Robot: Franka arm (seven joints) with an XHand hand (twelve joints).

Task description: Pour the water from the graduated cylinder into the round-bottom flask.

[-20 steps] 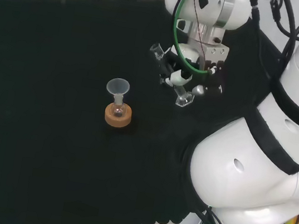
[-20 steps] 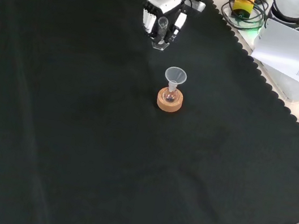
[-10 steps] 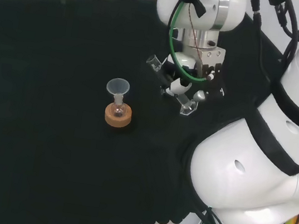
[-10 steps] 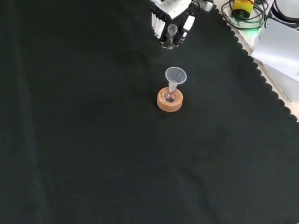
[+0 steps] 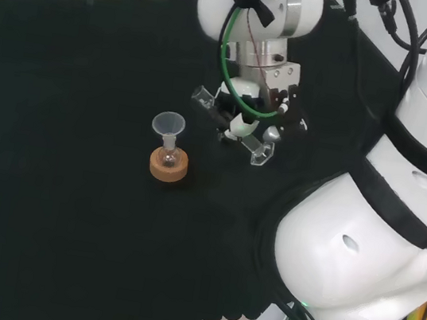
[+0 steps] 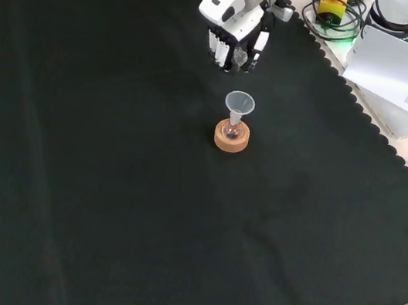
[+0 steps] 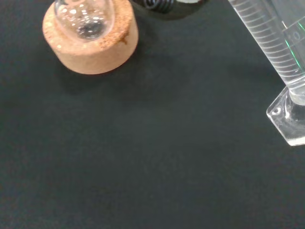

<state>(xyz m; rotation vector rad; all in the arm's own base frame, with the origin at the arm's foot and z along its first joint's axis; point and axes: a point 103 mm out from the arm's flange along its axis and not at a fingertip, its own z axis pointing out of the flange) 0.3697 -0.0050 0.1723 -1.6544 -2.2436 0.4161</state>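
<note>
A small round-bottom flask sits in a cork ring stand with a clear funnel in its neck. In the front view the flask, the stand and the funnel stand mid-cloth. My hand hangs above the cloth to the right of the funnel in the head view, shut on a clear graduated cylinder. The cylinder is tilted, mouth toward the funnel and foot lower right. In the front view my hand is just beyond the funnel. The wrist view shows the cylinder and the cork stand.
Black cloth covers the bench, with a scalloped edge at the right of the front view. Cables, a sheet of paper and gear lie off the cloth at the top right there. The arm's white links stand at the head view's right.
My hand has carried the cylinder leftward in the head view, nearer the funnel, and nearer and to the right in the front view. The flask and stand have not moved.
</note>
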